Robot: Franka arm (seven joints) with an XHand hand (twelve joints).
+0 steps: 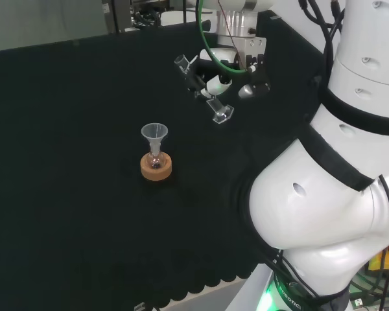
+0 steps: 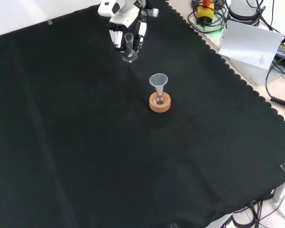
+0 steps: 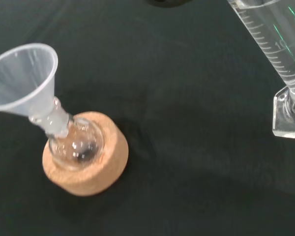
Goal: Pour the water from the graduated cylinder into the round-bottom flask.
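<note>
Hand (image 1: 215,83) curled round graduated cylinder (image 1: 201,87), lifted off surface (image 1: 65,194), tilted. Flask (image 1: 155,158) w/ funnel (image 1: 154,133) sits in cork ring (image 1: 156,168), so it stays upright for pour.

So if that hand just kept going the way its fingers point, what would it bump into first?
Probably just the black cloth. In the front view the hand, curled round the measuring cylinder, points down at bare cloth; the funnel on the flask stands off to the side, though depth is hard to judge.

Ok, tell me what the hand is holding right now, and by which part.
The hand holds the graduated cylinder, with its fingers curled round the tube's middle, above the base.
</note>
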